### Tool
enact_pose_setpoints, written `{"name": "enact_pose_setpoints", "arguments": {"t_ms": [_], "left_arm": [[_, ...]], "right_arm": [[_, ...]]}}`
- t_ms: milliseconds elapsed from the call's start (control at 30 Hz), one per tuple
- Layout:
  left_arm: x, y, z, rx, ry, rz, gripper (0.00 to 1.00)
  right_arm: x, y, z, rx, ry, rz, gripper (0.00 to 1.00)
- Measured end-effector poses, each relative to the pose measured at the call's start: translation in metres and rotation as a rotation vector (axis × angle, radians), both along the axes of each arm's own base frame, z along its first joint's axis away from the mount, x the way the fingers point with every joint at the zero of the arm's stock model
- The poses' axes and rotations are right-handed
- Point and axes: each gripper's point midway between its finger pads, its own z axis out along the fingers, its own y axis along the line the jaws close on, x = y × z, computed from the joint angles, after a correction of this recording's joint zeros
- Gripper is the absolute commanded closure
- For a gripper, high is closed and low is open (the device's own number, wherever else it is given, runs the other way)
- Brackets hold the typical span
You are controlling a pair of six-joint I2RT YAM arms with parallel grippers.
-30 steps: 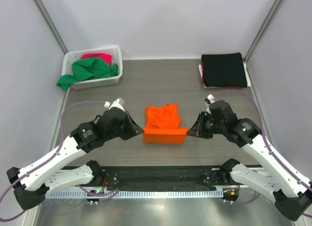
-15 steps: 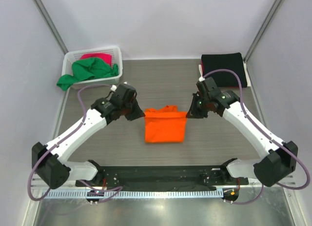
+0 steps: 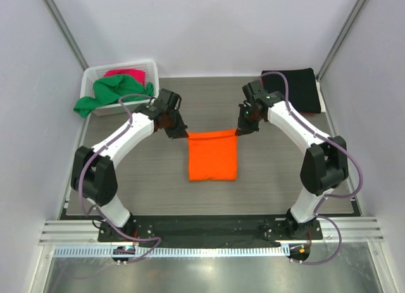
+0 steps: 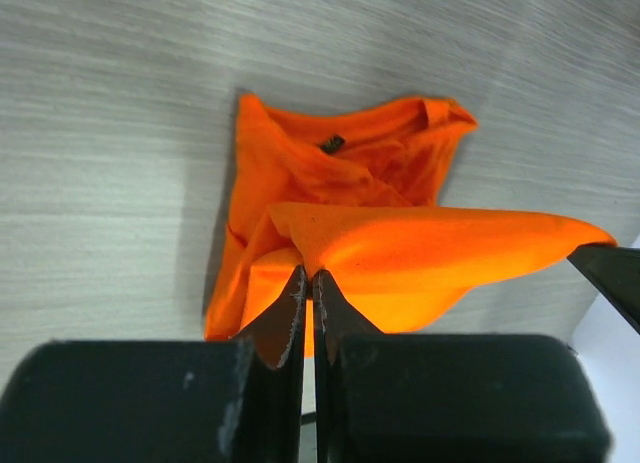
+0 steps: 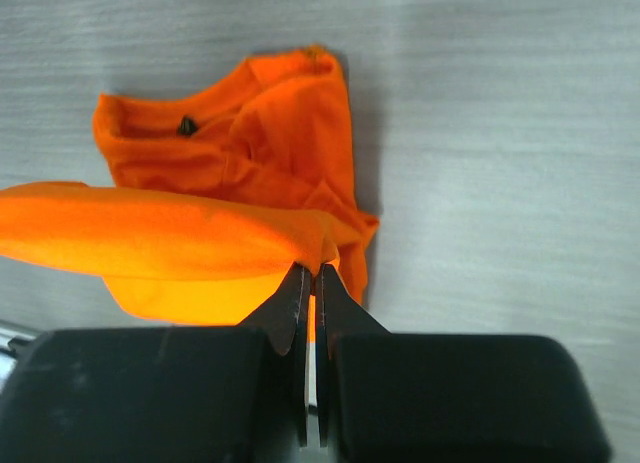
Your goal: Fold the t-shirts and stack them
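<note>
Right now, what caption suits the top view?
Left gripper and right gripper pinch the orange shirt by its far corners.

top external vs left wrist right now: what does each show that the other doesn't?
Only top external: the white basket with the green t-shirt and pink t-shirt, the folded black t-shirt at far right, and the right gripper in full, pinching the orange t-shirt.
Only left wrist: the collar with its dark neck label on the layer under the lifted fold.
Both: the orange t-shirt, the left gripper shut on its corner, and the grey table.
</note>
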Motion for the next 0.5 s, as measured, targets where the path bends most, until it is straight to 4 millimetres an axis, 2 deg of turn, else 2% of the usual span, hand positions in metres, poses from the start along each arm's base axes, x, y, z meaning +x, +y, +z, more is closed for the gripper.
{"name": "enact_pose_setpoints", "arguments": {"t_ms": [300,367,400,433,500], "left_arm": [[0.037,0.002,-0.037,0.013,0.077,-0.002,0.90],[0.041,0.006,-0.046,0.026,0.096,0.000,0.83],[0.043,0.008,-0.050,0.032,0.103,0.001,0.80],[0.045,0.010,-0.054,0.037,0.112,0.004,0.64],[0.051,0.013,-0.059,0.046,0.127,0.007,0.48]], "right_arm": [[0.036,0.002,-0.028,-0.023,0.039,0.006,0.99],[0.040,-0.001,-0.038,-0.035,0.055,0.003,0.97],[0.042,-0.002,-0.042,-0.039,0.064,0.001,0.91],[0.045,-0.003,-0.046,-0.044,0.072,-0.002,0.70],[0.050,-0.004,-0.053,-0.048,0.085,-0.007,0.43]]}}
